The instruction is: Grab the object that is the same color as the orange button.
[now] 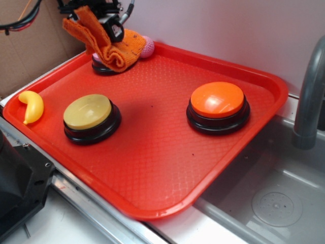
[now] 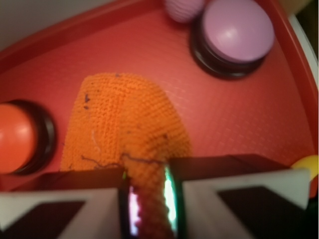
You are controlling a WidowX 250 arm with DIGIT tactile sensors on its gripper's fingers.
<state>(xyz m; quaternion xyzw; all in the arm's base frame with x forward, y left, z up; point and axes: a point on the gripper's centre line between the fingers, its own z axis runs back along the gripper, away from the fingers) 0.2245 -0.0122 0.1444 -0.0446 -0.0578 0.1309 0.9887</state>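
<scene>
An orange knitted cloth (image 1: 109,43) hangs at the tray's far left corner, lifted, its lower folds clear of the pink-topped button (image 1: 101,66). My gripper (image 1: 109,23) is shut on its upper part. In the wrist view the cloth (image 2: 124,124) is pinched between my gripper (image 2: 149,199) fingers and hangs down over the tray. The orange button (image 1: 217,105) stands on the tray's right side, well away from the gripper; it shows at the left edge of the wrist view as the orange button (image 2: 15,137).
The red tray (image 1: 162,168) also carries a yellow-topped button (image 1: 90,117), a yellow banana toy (image 1: 31,105) at its left edge and a pink ball (image 1: 147,47) at the back. A metal sink (image 1: 269,198) and grey faucet pipe (image 1: 310,96) lie to the right.
</scene>
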